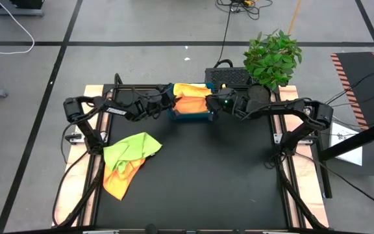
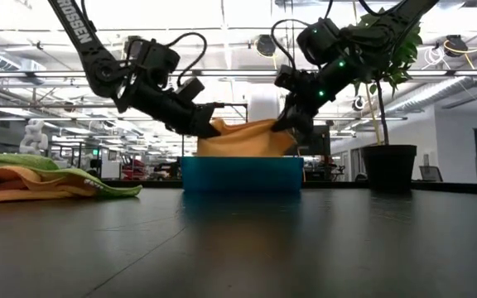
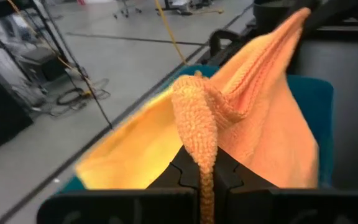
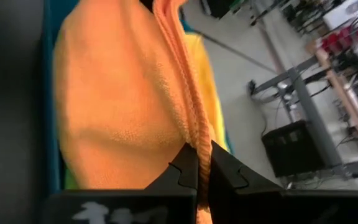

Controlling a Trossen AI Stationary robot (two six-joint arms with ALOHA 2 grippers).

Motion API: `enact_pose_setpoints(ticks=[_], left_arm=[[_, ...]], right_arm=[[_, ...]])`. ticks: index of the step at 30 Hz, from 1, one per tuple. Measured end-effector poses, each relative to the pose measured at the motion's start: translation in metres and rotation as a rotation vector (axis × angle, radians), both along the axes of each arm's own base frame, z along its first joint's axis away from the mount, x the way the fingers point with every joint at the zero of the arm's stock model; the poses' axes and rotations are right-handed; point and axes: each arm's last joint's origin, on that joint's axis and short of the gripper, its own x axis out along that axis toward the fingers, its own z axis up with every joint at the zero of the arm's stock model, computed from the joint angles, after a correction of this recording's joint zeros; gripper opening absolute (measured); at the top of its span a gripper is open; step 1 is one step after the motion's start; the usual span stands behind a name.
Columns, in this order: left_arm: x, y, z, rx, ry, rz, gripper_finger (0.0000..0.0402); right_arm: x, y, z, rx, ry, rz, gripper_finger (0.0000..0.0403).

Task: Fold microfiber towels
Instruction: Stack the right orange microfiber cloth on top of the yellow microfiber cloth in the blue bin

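An orange microfiber towel (image 1: 190,102) lies in the rigid blue tray (image 1: 188,117) at the table's far middle, with a yellow towel (image 1: 188,88) under it. My left gripper (image 1: 167,101) is shut on the orange towel's left end and my right gripper (image 1: 214,103) on its right end, both just above the tray. A lime green towel (image 1: 132,146) lies on another orange towel (image 1: 121,182) at the table's left. My left gripper pinches a bunched fold at the orange towel's left end (image 3: 197,140) between its two fingers, slanting down from the table's left. The towel's top edge runs raised toward the other gripper; its body hangs into the tray. My right gripper pinches the orange towel's folded right edge (image 4: 199,140) between its two fingers, slanting down from the table's right. The edge runs away from the fingers along the towel's top; the body hangs below into the tray (image 2: 243,136).
A potted plant (image 1: 273,57) and a dark box (image 1: 229,76) stand at the far right, behind my right arm. The near half of the black table (image 1: 200,188) is bare except for the towels at its left. The green and orange pile lies by the left edge.
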Motion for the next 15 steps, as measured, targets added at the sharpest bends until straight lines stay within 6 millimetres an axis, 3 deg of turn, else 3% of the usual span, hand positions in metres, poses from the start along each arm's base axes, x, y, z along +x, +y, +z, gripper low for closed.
enact_pose_setpoints(ticks=[9, 15], left_arm=[[0.003, 0.003, -0.015, -0.014, -0.002, 0.038, 0.0012], [0.002, 0.006, -0.017, -0.016, 0.008, 0.059, 0.0004]], right_arm=[[0.001, -0.005, -0.009, 0.039, 0.006, -0.005, 0.0001], [0.005, -0.018, -0.028, 0.046, 0.003, -0.039, 0.0005]])
